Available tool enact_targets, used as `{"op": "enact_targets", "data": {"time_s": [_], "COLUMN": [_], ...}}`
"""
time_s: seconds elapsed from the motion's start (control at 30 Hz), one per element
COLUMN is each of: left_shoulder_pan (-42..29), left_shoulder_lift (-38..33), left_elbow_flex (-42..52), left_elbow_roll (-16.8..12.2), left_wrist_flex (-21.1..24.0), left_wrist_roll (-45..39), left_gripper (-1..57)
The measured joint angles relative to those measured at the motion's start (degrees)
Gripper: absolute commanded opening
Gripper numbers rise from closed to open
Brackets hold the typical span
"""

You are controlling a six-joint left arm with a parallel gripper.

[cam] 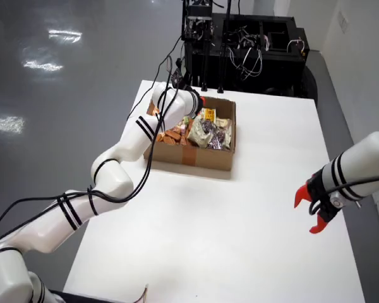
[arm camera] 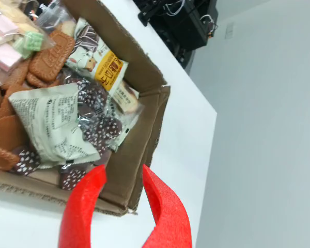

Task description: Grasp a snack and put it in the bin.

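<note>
Many snacks (arm camera: 67, 119) below empty claw (arm camera: 123, 199)

Glossy grey floor (cam: 63, 76) (glare patches), white wall (cam: 360, 31).

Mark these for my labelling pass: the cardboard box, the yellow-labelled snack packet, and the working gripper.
cardboard box (cam: 196, 157): overview, front wall.
yellow-labelled snack packet (arm camera: 109, 67): gripper view, yellow label.
working gripper (arm camera: 123, 181): gripper view, between the red fingertips.

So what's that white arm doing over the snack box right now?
Hand open, empty, at the cardboard box wall. Snacks piled inside, none held. Second arm idle at right of overhead view. Nothing blocking.
</note>
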Motion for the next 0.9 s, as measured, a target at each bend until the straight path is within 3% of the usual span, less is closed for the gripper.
{"op": "enact_targets", "data": {"time_s": [0.43,0.9], "left_shoulder_pan": [-4.65,-11.42], "left_shoulder_lift": [-1.41,-21.23], "left_elbow_flex": [-4.53,29.28], "left_elbow_roll": [3.20,3.68], "left_wrist_flex": [14.13,17.05], "left_wrist_roll": [2.95,-0.21], "left_gripper": [7.4,6.8]}}
